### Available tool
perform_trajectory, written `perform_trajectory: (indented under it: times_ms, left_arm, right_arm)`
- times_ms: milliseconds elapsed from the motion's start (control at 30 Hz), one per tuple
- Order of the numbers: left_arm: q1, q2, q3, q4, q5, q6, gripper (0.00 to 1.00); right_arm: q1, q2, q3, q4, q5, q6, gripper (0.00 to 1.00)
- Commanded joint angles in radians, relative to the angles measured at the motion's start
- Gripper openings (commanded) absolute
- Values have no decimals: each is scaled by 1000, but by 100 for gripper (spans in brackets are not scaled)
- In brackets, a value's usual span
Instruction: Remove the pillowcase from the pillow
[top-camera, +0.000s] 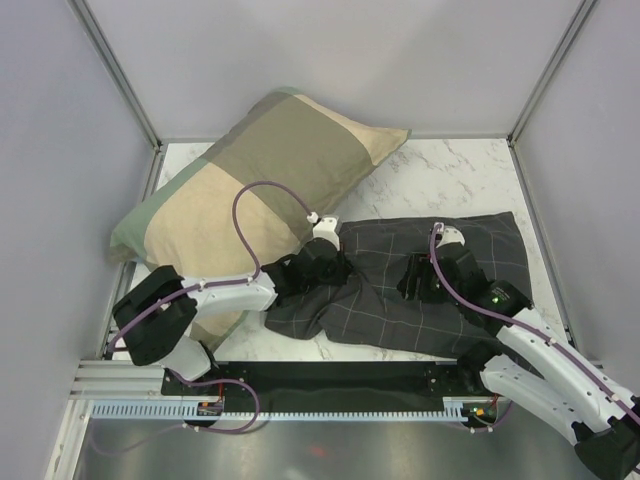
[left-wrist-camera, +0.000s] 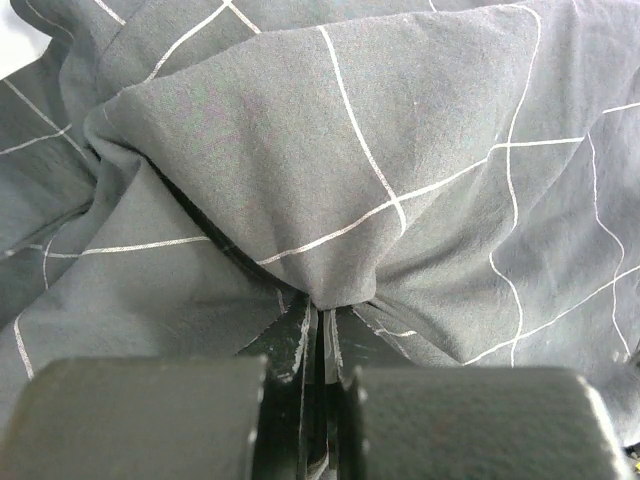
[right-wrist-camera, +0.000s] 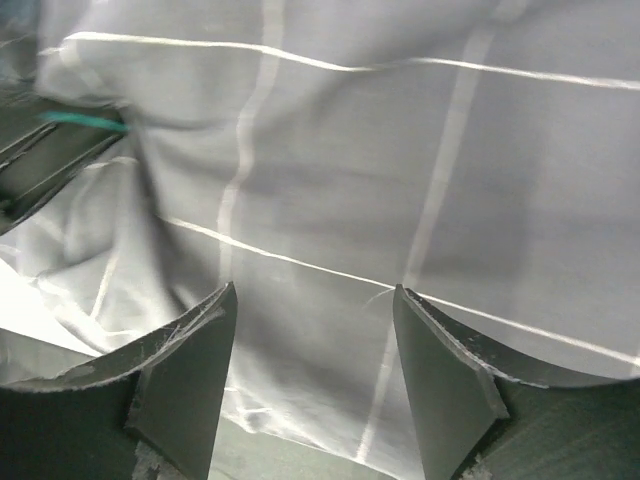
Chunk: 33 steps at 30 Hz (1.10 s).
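The dark charcoal pillowcase (top-camera: 400, 285) with thin light grid lines lies across the middle of the table, bunched at its left end. No pillow is inside it. My left gripper (top-camera: 320, 268) is shut on a pinched fold of the pillowcase (left-wrist-camera: 330, 200) near its left end; the fabric rises in a peak from the closed jaws (left-wrist-camera: 322, 330). My right gripper (top-camera: 425, 280) is open and held above the middle of the pillowcase (right-wrist-camera: 330, 170), its fingers (right-wrist-camera: 190, 370) spread over flat fabric with nothing between them.
A large olive-and-tan patchwork pillow (top-camera: 240, 180) lies at the back left, touching the left arm. The white marble tabletop (top-camera: 450, 180) shows behind the pillowcase. Grey walls close in on three sides. A black rail (top-camera: 330, 385) runs along the near edge.
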Motion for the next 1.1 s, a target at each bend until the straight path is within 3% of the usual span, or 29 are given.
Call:
perform_trajectory:
  times_ms: [0,333,467,667,800,1067]
  left_arm:
    - [6,-68,-56,-11,-115,-57,2]
    - [6,-246,-168,-43,-173,9,2]
    - [2,-289,-191,-37,-109,83,2]
    - [-40,-218,-197,34,57,132,2]
    - [-80,-152,-195,69,91,112,2]
    - [-100,-8,-71,94,131,94,2]
  right_arm:
    - [4,1,15,-48,79,81,71]
    - [4,70,-19,-60,137,147,70]
    - [4,151,-42,6,143,156,71]
    - [4,312,-53,148,212,156,77]
    - [-19,411,-2,196,261,124,82]
    - [-261,599,71,352,194,16,83]
